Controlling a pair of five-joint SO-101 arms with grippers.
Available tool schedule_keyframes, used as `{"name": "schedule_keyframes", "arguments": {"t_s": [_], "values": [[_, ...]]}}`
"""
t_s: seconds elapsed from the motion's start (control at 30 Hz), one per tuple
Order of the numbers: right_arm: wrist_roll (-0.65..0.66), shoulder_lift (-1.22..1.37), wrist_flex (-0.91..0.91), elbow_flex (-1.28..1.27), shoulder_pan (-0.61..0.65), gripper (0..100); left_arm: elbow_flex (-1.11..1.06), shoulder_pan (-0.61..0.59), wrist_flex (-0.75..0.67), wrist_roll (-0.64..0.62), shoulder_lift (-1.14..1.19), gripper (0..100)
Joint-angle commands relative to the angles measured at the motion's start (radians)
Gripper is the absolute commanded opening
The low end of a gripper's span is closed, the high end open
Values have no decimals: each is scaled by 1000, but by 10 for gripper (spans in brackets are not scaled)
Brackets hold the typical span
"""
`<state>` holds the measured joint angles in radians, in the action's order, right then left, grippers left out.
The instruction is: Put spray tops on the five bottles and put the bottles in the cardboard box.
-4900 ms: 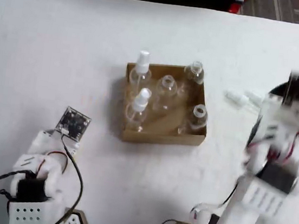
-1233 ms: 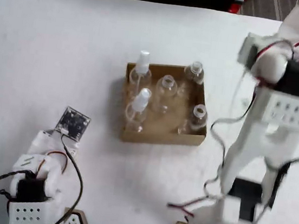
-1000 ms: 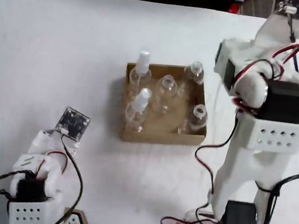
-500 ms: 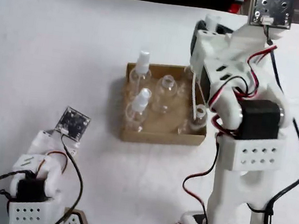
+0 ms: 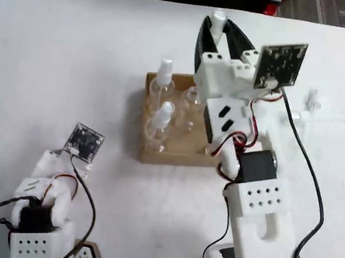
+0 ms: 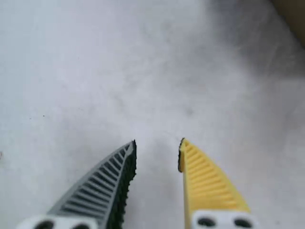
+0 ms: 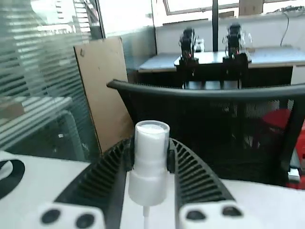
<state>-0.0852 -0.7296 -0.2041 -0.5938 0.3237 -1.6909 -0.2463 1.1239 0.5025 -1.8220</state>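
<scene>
The cardboard box (image 5: 156,155) sits mid-table. In it stand two clear bottles with spray tops (image 5: 163,77) (image 5: 160,122) and an uncapped bottle (image 5: 192,97); the right arm covers the box's right side. My right gripper (image 5: 220,21) hangs above the box's far right corner, shut on a white spray top (image 5: 217,27). In the right wrist view the spray top (image 7: 150,162) stands upright between the black fingers (image 7: 109,167), its thin tube pointing down. My left gripper (image 6: 157,142) is open low over bare table, near the front left, on the left arm (image 5: 39,213).
Loose white spray tops (image 5: 294,112) lie on the table to the right of the box. A corner of the box (image 6: 291,14) edges into the left wrist view. The white table (image 5: 75,48) is bare to the left of the box.
The right arm has swung from the table's right side leftward over the box, carrying the spray top. The left arm has not moved.
</scene>
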Motion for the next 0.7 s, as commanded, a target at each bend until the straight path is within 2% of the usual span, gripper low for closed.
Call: {"name": "schedule_keyframes", "arguments": {"t_s": [0.0,0.27,0.67], "values": [[-2,-30,166,-54,16,16,-2,-10,-11,9,-5,138],[0,-2,383,-184,7,16,-2,-10,-11,9,-5,138],[-9,102,397,-192,-19,16,-2,-10,-11,9,-5,138]]}}
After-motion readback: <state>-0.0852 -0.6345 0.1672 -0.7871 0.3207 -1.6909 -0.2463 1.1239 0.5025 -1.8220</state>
